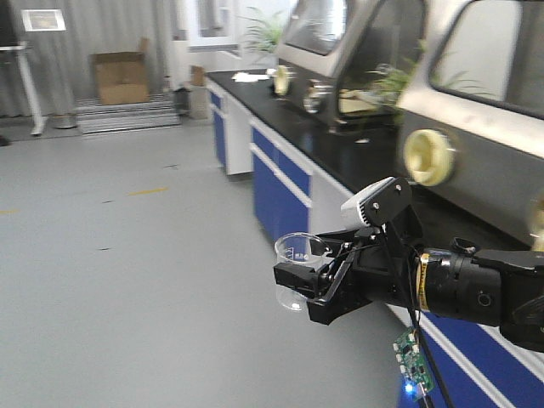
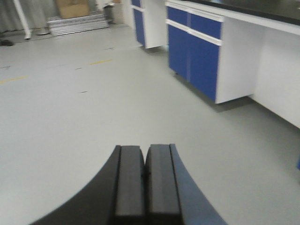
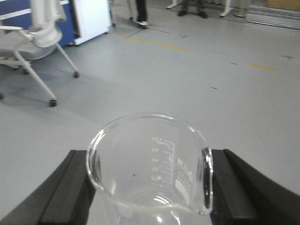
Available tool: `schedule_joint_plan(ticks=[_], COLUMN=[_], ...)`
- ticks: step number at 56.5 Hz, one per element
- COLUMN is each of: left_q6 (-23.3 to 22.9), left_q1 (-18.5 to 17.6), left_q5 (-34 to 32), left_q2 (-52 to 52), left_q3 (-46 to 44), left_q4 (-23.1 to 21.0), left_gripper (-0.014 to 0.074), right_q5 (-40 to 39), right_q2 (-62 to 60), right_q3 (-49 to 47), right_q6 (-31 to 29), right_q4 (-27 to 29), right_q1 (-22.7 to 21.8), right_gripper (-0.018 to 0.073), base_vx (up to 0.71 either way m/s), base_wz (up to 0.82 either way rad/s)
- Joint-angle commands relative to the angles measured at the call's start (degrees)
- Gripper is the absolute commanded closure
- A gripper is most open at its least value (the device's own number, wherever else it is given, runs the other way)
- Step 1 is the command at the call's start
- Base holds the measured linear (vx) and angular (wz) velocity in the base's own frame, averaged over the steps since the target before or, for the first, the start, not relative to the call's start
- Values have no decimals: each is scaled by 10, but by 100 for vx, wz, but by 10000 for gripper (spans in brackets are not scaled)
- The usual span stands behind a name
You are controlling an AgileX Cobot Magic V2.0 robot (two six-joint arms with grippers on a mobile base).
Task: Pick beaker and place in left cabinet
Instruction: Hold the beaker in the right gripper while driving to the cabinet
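The beaker [image 1: 295,270] is a small clear glass cylinder with white graduation marks. My right gripper [image 1: 299,280] is shut on it and holds it upright in the air above the grey floor, beside the lab bench. In the right wrist view the beaker [image 3: 150,168] fills the space between the two black fingers [image 3: 65,192], which press on its sides. My left gripper [image 2: 144,178] is shut and empty, pointing over the floor. The left cabinet is out of view.
A long black-topped lab bench [image 1: 340,153] with blue drawers [image 1: 280,174] runs along the right, with steel glove boxes [image 1: 476,110] on it. A cardboard box [image 1: 121,76] stands at the far wall. An office chair [image 3: 28,51] shows in the right wrist view.
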Motion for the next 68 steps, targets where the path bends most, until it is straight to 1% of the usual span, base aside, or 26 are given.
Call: schedule_joint_plan(ticks=[1,18,35,49,68], left_q6=[-2,-2,-2,-2,-2], left_q1=[-4,-4,-4,-4,-4], left_q5=[-47,-47,-47,-47,-47], left_q2=[-10,-10,-10,-10,-10], left_q3=[-5,-5,-5,-5,-5], left_q4=[-1,-1,-1,-1,-1], left_gripper=[593,593,593,593,593], right_q5=[-12,-12,-12,-12,-12], right_q2=[-26,-26,-26,-26,-26], right_q3=[-16,-16,-16,-16,-16], right_q6=[-2,-2,-2,-2,-2], right_q4=[23,23,23,22,22], right_q1=[-2,-2,-2,-2,-2], right_gripper=[340,340,340,340,340], base_vx=[21,25,34,46,56], base_wz=[61,55,39,16,0])
